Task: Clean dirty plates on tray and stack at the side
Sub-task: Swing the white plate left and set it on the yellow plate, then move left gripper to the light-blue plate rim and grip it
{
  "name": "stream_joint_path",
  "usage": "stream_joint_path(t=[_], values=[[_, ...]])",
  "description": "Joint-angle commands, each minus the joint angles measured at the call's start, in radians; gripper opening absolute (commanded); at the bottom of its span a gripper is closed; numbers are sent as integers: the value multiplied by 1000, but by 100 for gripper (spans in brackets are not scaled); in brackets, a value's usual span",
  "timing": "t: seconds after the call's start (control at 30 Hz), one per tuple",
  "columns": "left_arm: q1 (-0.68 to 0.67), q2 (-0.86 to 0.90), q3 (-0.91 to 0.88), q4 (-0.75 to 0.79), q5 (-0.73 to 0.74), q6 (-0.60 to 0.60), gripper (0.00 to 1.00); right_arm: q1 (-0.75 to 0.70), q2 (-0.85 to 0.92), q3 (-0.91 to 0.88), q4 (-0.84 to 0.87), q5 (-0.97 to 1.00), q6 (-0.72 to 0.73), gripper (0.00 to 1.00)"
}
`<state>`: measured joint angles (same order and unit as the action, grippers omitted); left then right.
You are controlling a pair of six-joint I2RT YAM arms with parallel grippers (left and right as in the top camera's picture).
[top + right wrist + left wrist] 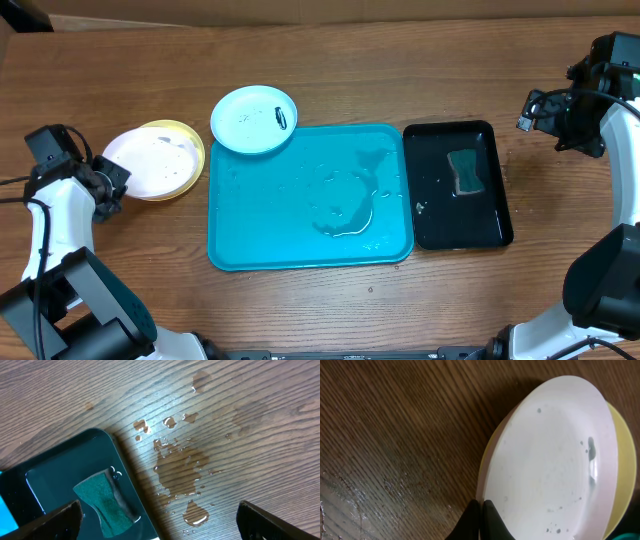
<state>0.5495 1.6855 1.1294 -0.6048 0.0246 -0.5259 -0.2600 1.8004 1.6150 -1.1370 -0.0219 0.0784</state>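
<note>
Shut, the left pincer (pixel 480 514) has its two dark fingers pressed together on the white plate's thin rim. Its tips sit at the near rim of the white plate (pixel 550 460).

The white plate is held tilted over the yellow-green plate (pixel 623 465), whose rim shows as a crescent on one side. Small grey specks and water drops dot the white surface.

From overhead, the yellow-green plate sits on the bare tabletop (pixel 120 90) at nine o'clock from the turquoise tray (pixel 240 255), just beside its edge.

The light blue plate (pixel 250 122) lies at about eleven o'clock from the tray, its lower edge overlapping the tray's corner rim. A dark smear (pixel 282 118) marks its right side.

No plate lies inside the tray, which holds only a thin puddle (pixel 345 215) and scattered drops.

At three o'clock from the tray, just beside it, is a glossy black tray (pixel 490 225) with a green sponge (pixel 464 172) in it.

The right pincer (pixel 159 524) hangs spread wide, gripping nothing, over the black tray's edge and a patch of spilled water (pixel 180 467) on the wood.
</note>
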Motion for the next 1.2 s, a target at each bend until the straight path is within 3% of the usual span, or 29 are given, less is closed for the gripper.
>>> stream_joint_path(t=[0.0, 0.07, 0.2, 0.27, 0.4, 0.6, 0.73, 0.87, 1.17], values=[[-11, 3, -10, 11, -4, -20, 4, -2, -5, 7, 5, -3, 4, 100], [-15, 3, -10, 14, 5, -16, 6, -1, -5, 7, 5, -3, 4, 100], [-16, 3, -8, 16, 125, 59, 40, -1, -5, 7, 5, -3, 4, 100], [-19, 3, 5, 15, 273, 130, 49, -1, -5, 7, 5, -3, 4, 100], [-64, 3, 87, -65, 403, 137, 52, -1, -5, 7, 5, -3, 4, 100], [-212, 3, 268, -210, 291, 135, 51, -1, -5, 7, 5, -3, 4, 100], [-309, 6, 283, -185, 216, 55, 37, -1, -5, 7, 5, -3, 3, 100], [-396, 38, 275, -164, 109, -19, 30, -1, -5, 7, 5, -3, 4, 100], [-465, 177, 274, -89, 72, -68, 29, -1, -5, 7, 5, -3, 4, 100]])
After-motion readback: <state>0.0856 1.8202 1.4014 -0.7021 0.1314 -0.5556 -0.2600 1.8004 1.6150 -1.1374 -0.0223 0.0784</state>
